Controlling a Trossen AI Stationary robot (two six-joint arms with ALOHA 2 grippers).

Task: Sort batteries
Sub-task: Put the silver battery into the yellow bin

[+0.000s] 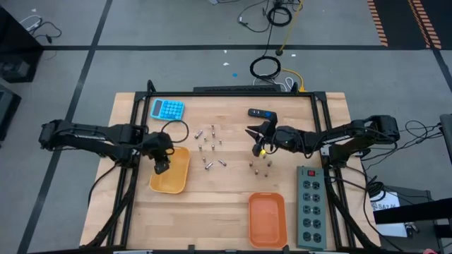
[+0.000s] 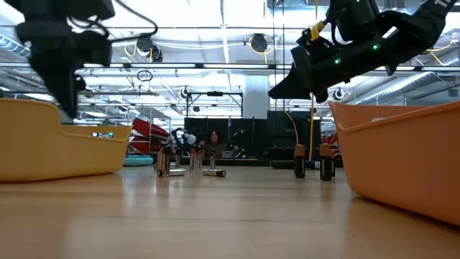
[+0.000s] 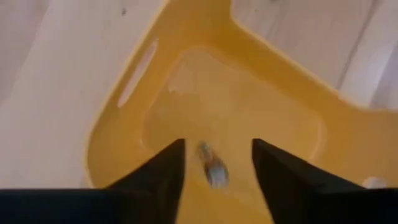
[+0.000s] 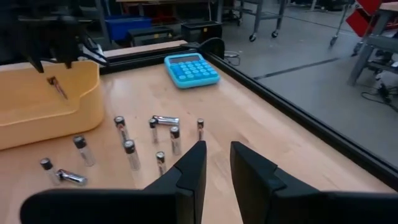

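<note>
Several small silvery batteries (image 1: 208, 144) stand or lie on the wooden table, also seen in the right wrist view (image 4: 127, 149). A few darker ones (image 1: 261, 166) stand nearer the right arm. My left gripper (image 3: 217, 155) hangs open over the yellow tray (image 1: 171, 173). One battery (image 3: 214, 171) shows tilted below its fingertips, inside the tray (image 4: 57, 87); I cannot tell whether it rests on the tray floor. My right gripper (image 4: 217, 165) hovers above the table beside the dark batteries, its fingers a narrow gap apart with nothing between them.
An orange tray (image 1: 267, 219) sits at the near edge, with a grey power strip (image 1: 309, 204) to its right. A blue calculator (image 1: 167, 109) and a black-and-blue oblong device (image 1: 261, 113) lie near the far edge. A dark frame rail (image 4: 292, 112) borders the table.
</note>
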